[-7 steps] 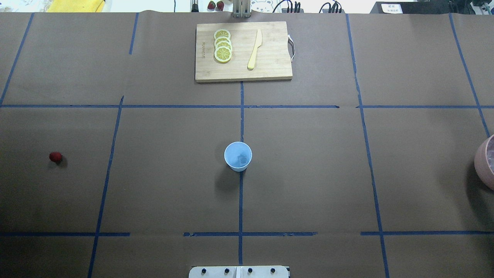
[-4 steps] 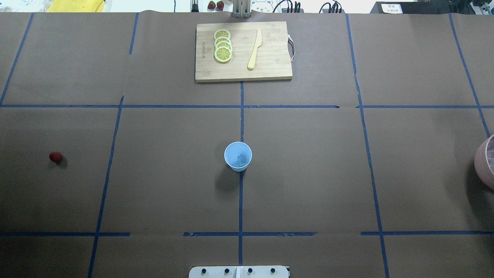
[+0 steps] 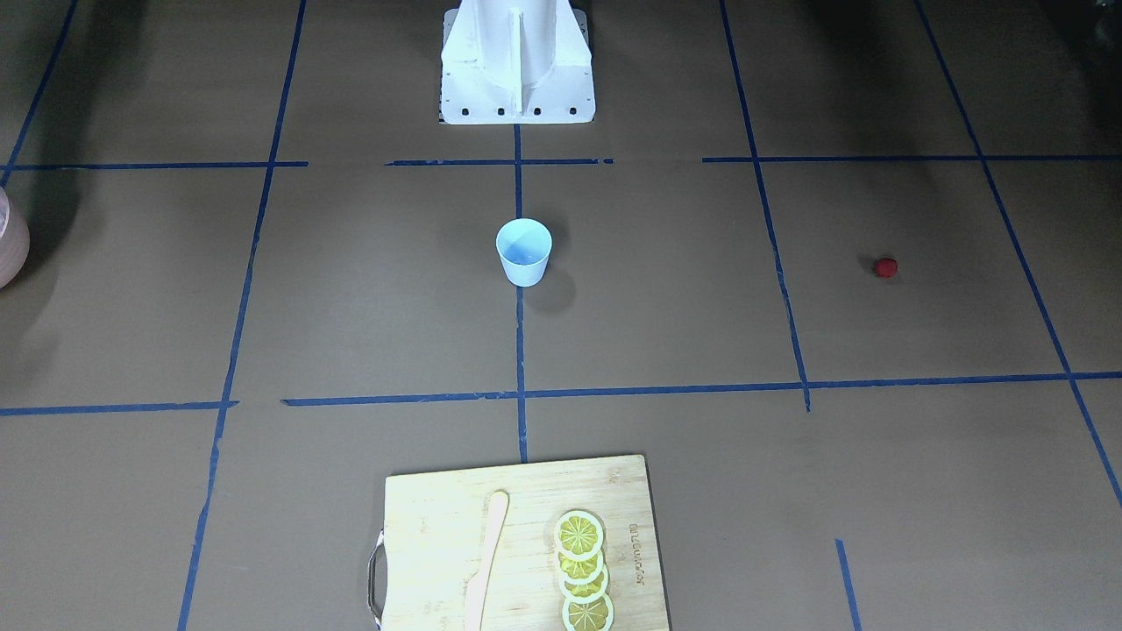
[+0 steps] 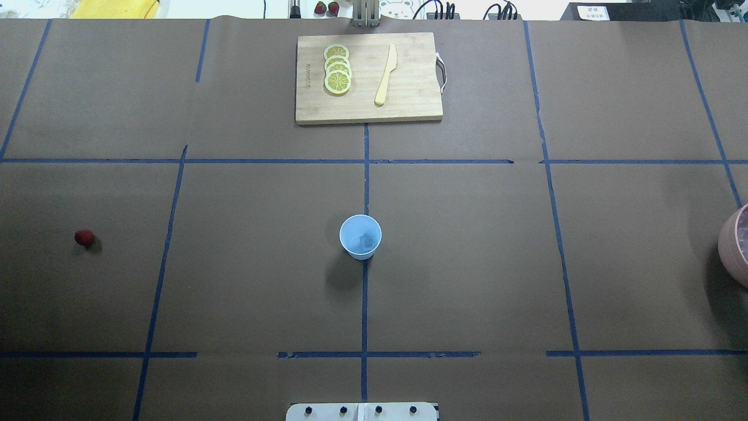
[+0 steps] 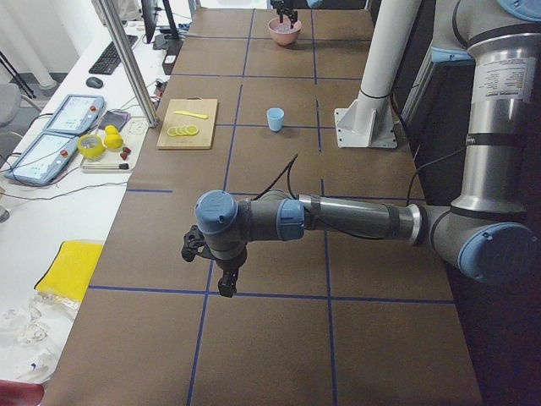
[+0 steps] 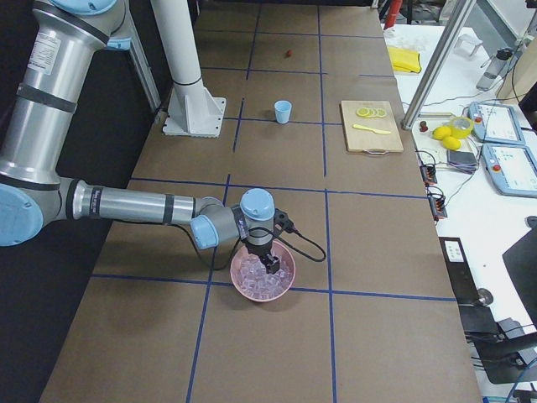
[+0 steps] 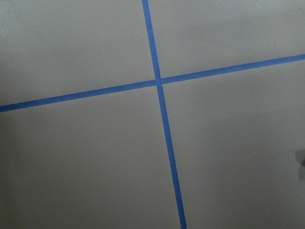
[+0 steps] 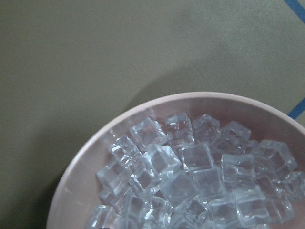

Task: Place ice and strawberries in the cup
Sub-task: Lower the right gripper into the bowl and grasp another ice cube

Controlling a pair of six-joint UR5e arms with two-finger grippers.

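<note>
The light blue cup (image 4: 360,237) stands upright at the table's middle, with one pale ice cube (image 4: 367,240) in it. The strawberry (image 4: 84,237) lies alone far on the left side; it also shows in the front view (image 3: 886,267). Several ice cubes (image 8: 190,176) fill the pink bowl (image 6: 252,290) at the right end. My right gripper (image 6: 270,264) hangs over that bowl, down at the ice; I cannot tell whether it is open. My left gripper (image 5: 225,288) points down above the table's left end, with a tape cross under it; I cannot tell its state either.
A wooden cutting board (image 4: 409,99) with lemon slices (image 4: 338,76) and a yellow knife (image 4: 385,76) lies at the far middle. The robot's white base (image 3: 517,61) stands in front of the cup. Blue tape lines cross the brown table cover.
</note>
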